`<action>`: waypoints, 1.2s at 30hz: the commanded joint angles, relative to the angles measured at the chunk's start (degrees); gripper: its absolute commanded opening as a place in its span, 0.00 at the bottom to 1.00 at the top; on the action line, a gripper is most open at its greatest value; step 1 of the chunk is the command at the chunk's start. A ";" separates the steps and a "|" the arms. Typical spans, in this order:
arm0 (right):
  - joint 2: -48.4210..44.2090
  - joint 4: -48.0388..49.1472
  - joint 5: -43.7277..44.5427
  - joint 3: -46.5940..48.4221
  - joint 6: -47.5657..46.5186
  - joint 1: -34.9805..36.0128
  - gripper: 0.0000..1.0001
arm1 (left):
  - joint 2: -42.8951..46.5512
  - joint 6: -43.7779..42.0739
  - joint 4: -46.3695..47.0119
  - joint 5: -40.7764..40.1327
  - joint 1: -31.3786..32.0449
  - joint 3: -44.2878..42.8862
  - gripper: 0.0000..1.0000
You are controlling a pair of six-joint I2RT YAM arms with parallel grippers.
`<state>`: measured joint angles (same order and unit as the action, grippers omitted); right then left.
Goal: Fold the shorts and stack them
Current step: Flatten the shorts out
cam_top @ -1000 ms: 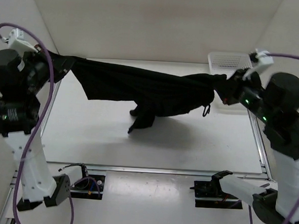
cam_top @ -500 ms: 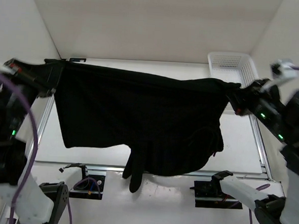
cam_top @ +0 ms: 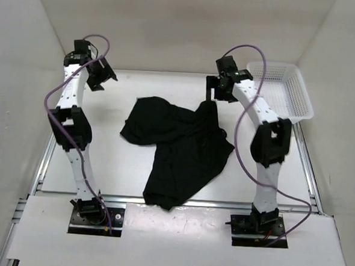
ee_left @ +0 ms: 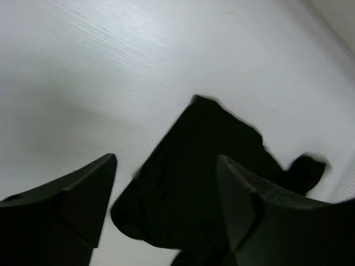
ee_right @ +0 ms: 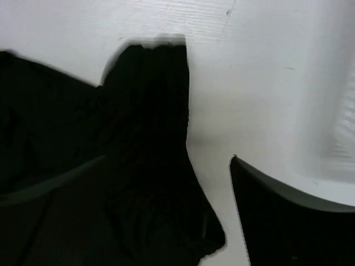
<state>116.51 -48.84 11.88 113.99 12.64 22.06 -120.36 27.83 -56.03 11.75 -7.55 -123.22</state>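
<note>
The black shorts [cam_top: 177,139] lie loose and rumpled on the white table, one part spread at the back left and a longer part reaching the near edge. My left gripper [cam_top: 103,74] is open, up at the far left, apart from the cloth. In the left wrist view its fingers [ee_left: 83,194] stand wide, with the shorts [ee_left: 205,160] lying below and beyond them. My right gripper [cam_top: 219,93] is open just above the back right corner of the shorts. The right wrist view shows the fabric [ee_right: 138,138] on the table beneath the gripper [ee_right: 169,160], with nothing gripped.
A white mesh basket [cam_top: 282,91] stands at the back right corner, close to the right arm. White walls close in the table on the left, back and right. The arm bases [cam_top: 94,215] sit at the near edge.
The shorts were stretched in the air between both shut grippers. Both grippers have opened and let go, the shorts have dropped onto the table, and both arms now reach toward the far side.
</note>
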 commanded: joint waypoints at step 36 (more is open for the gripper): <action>-40.66 11.93 -19.97 -59.94 11.61 -6.86 0.73 | 32.28 15.58 11.02 1.17 53.34 72.15 0.47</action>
<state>77.21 -37.82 -7.73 54.15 24.93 15.29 -91.29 40.66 -47.27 13.32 45.30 -52.47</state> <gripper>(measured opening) 0.733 0.477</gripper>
